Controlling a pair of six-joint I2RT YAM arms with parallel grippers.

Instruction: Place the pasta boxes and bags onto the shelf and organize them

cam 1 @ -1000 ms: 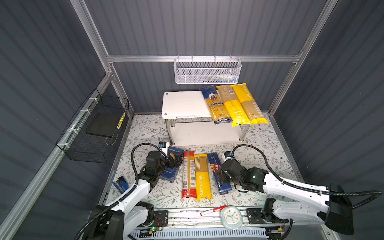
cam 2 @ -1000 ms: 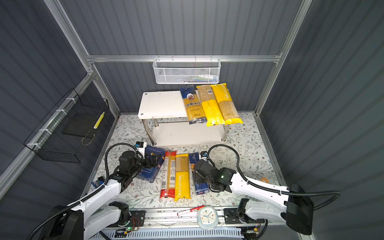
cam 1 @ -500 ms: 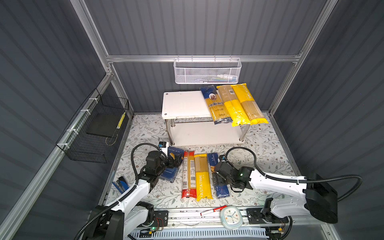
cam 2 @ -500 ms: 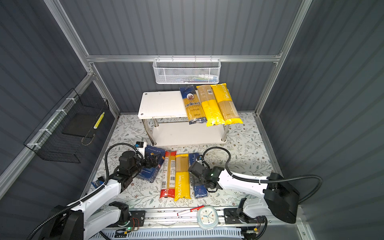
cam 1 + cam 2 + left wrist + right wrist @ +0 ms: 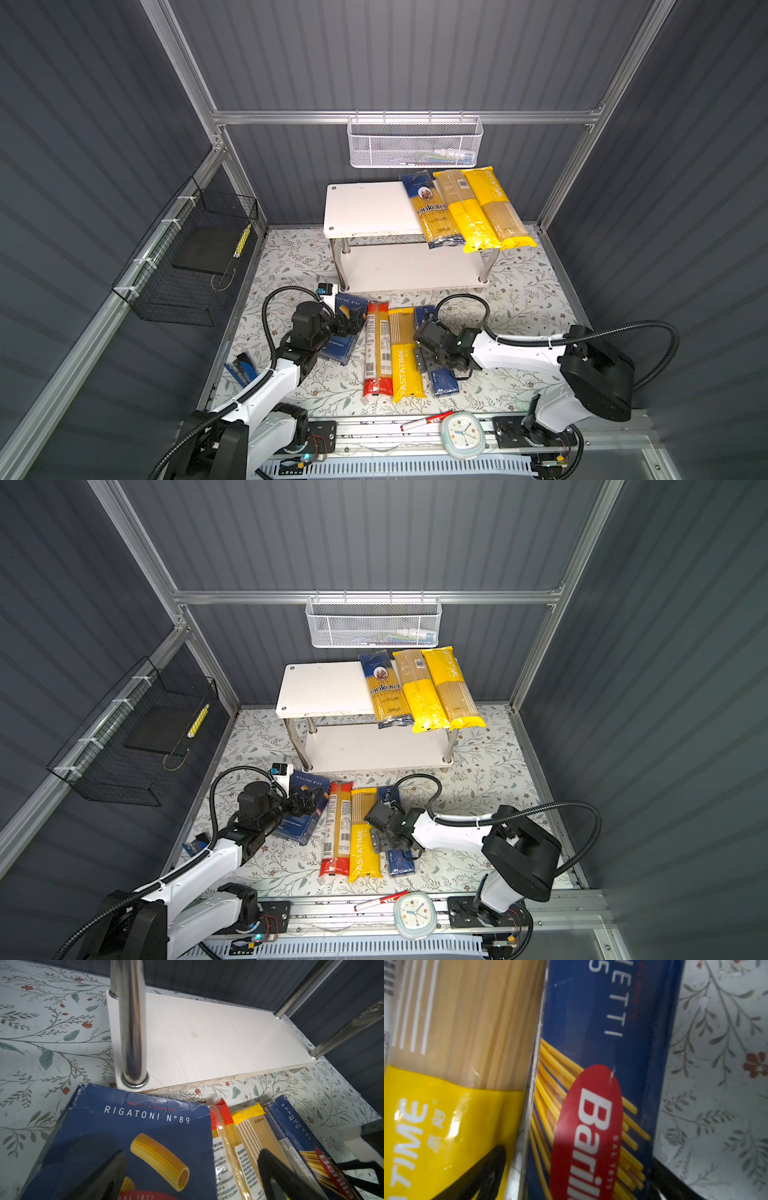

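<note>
- The shelf (image 5: pixel 365 208) stands at the back edge of the floral bench (image 5: pixel 523 299); its lower board is bare.
- On the right half of its top board three bags lie side by side, front ends overhanging the front edge: the ankara bag (image 5: pixel 432 212), the middle PASTATIME bag (image 5: pixel 467 216), and the outer PASTATIME bag (image 5: pixel 498 208) at the right edge.
- In front of the shelf four packs lie in a row on the bench, left to right: the rigatoni box (image 5: pixel 145 1115), the red-ended spaghetti bag (image 5: pixel 377 345), the third PASTATIME bag (image 5: pixel 405 361) and the Barilla spaghetti box (image 5: pixel 591 1022), each close against its neighbour.
- The left gripper (image 5: pixel 191 1157) is spread wide and holds nothing. One finger hangs over the rigatoni box's face, the other over the bags beside it.
- The right gripper (image 5: pixel 578 1153) is spread too, straddling the Barilla spaghetti box at its red logo. One finger sits over the third PASTATIME bag's edge, the other at the box's outer edge beside the bench. I cannot tell whether the pads touch it.
</note>
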